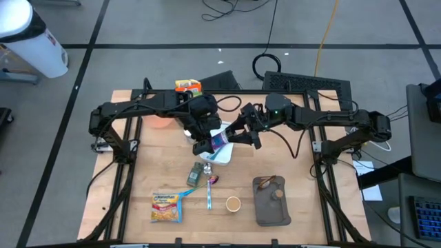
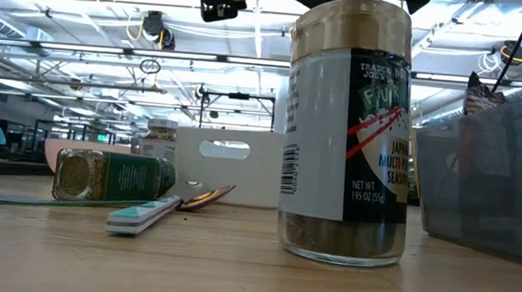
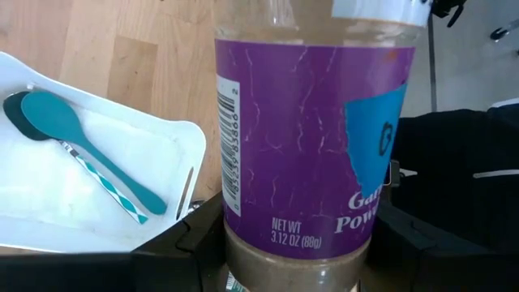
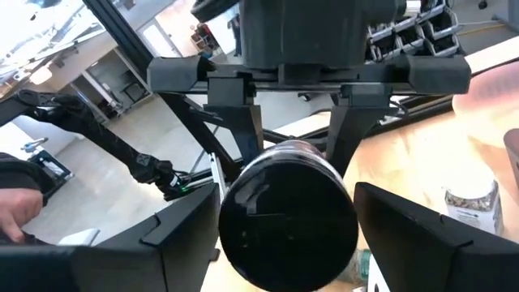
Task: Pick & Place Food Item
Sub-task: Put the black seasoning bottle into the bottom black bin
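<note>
Midway above the worktop (image 1: pixel 138 207), the left gripper (image 1: pixel 204 142) is pinching a purple-labelled garlic powder jar (image 1: pixel 219 141) over the white tray (image 1: pixel 222 156) while the right gripper (image 1: pixel 238 135), fingers spread around the jar's dark lid (image 4: pixel 288 212), is apparently taking a handover and must next close.

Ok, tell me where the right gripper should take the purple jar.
Take the jar by its free end, across the round body. The left gripper clamps the other end, so only that part is bare. Bring the right gripper in end-on along the jar's axis, from its own side. The right wrist view shows the round end face squarely ahead, so it looks lined up.
</note>
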Tool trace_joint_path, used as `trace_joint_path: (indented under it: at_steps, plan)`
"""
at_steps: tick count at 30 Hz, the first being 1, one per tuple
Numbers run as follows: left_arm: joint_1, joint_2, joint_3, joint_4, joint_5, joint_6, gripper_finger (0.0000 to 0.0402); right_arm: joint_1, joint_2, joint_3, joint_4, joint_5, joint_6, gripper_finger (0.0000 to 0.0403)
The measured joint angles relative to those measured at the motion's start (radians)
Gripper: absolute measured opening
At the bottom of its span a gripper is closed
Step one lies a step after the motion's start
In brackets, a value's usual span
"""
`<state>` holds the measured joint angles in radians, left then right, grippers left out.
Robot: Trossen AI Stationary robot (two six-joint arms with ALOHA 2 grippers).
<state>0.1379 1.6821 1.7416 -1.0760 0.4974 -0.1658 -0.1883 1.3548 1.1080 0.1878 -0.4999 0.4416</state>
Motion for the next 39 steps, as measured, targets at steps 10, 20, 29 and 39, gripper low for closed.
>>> trace_joint_path:
  at_steps: [10,20,29,39]
  plan:
    - [0.0,0.0,0.0,0.002,0.0,0.003,0.0205,0.0,0.0,0.0,-0.021,-0.001,-0.007,0.0253]
    - [0.001,0.0,-0.001,0.0,-0.002,-0.003,0.0205,0.0,0.0,0.0,-0.023,0.0,-0.019,0.0207]
    - [0.001,0.0,-0.001,0.001,-0.002,0.0,0.0222,0.0,0.0,0.0,-0.024,0.0,-0.03,0.0204]
    - [0.0,0.0,-0.001,0.011,0.004,0.008,0.0287,0.0,0.0,0.0,-0.027,-0.005,-0.038,0.02]
